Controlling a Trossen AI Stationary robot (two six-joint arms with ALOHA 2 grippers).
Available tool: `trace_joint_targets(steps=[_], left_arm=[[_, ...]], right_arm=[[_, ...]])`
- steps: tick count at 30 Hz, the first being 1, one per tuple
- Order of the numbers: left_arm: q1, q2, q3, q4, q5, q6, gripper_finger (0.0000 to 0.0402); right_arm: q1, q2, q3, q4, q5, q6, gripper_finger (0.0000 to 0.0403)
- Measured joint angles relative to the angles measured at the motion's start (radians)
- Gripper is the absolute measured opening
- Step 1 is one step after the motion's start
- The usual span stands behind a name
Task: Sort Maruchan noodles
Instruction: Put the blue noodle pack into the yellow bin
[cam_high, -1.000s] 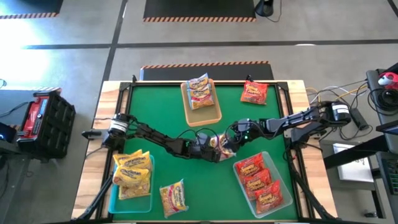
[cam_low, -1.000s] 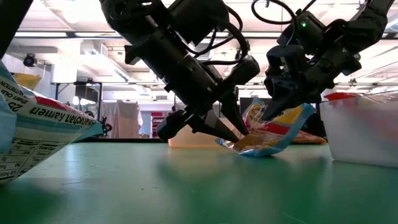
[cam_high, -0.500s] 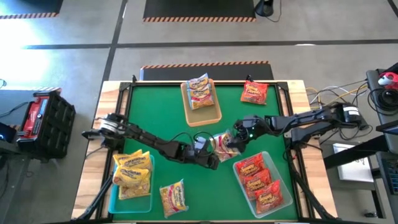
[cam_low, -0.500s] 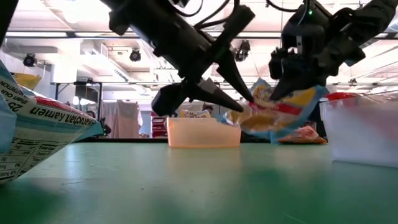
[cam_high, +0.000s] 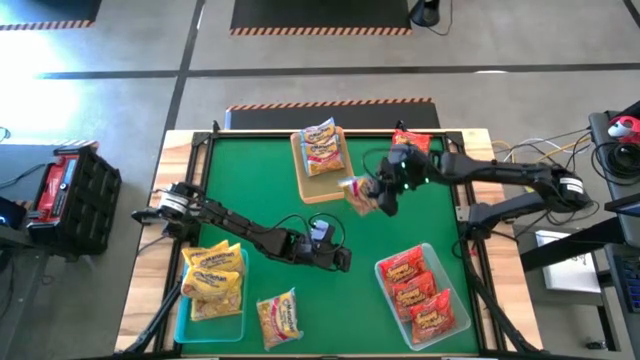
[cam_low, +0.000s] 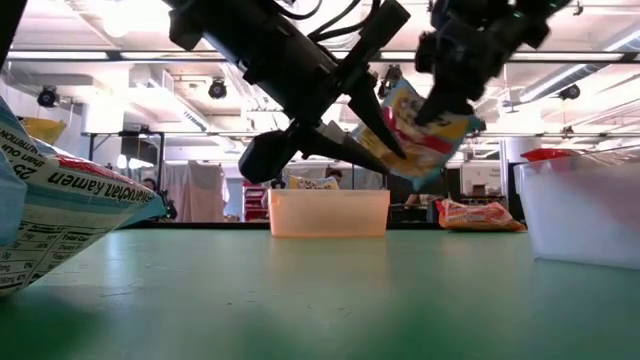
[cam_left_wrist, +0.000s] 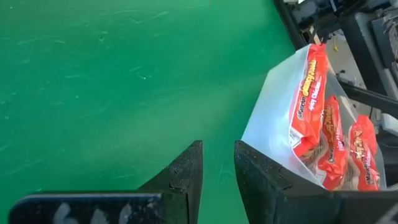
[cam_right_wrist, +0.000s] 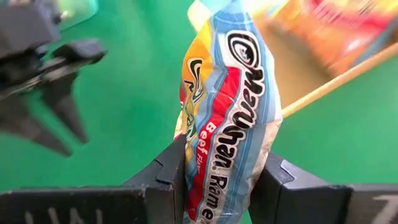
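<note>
My right gripper (cam_high: 374, 194) is shut on a silvery-white and blue Maruchan packet (cam_high: 360, 192), in the air over the near right corner of the tan tray (cam_high: 330, 186). The low view shows that packet (cam_low: 425, 130) high above the table. My left gripper (cam_high: 343, 262) hovers mid-table, left of the clear tray (cam_high: 455, 290). Its fingers stand a little apart with only green table between them (cam_left_wrist: 217, 168). More white packets (cam_high: 322, 147) lie in the tan tray. Red ones (cam_high: 416, 292) lie in the clear tray and yellow ones (cam_high: 213, 280) in the teal tray. My right gripper pinches the packet's lower part (cam_right_wrist: 211, 174) between its two fingers (cam_right_wrist: 163, 180), one on each side. The fingers slant down from the table's right. The packet is lifted clear and tilted, and its crinkled body (cam_right_wrist: 231, 93) reaches out past the fingertips.
A loose red packet (cam_high: 408, 150) lies at the far right of the green mat. A white and blue packet (cam_high: 280, 318) lies near the front edge, and part of a packet (cam_low: 60, 215) shows large at the low view's left. Open green mat lies between the trays.
My right gripper has risen and swung toward the far edge with the packet, rolling as it went. The packet, which touched the table mid-mat, now hangs clear by the tan tray. My left gripper has lifted off the table and no longer meets the packet.
</note>
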Motion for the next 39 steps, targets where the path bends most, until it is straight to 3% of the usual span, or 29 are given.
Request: trace_joint_targets(steps=[9,16,24,39], left_arm=[[0.0,-0.064,0.0,-0.19,-0.091,-0.018,0.0074],[0.0,-0.103,-0.004,-0.342,-0.119,0.02,0.0074],[0.021,-0.138,-0.067,-0.309,-0.119,-0.023,0.0074],[0.048,-0.138,-0.073,-0.292,-0.148,-0.128,0.0074]], right_arm=[[-0.138,0.13,0.242,-0.049,0.013,-0.258,0.0104],[-0.175,0.273,0.356,-0.051,0.011,-0.467,0.0104],[-0.183,0.431,0.466,-0.051,0.007,-0.632,0.0104],[-0.184,0.652,0.595,-0.156,-0.005,-0.75,0.0105]])
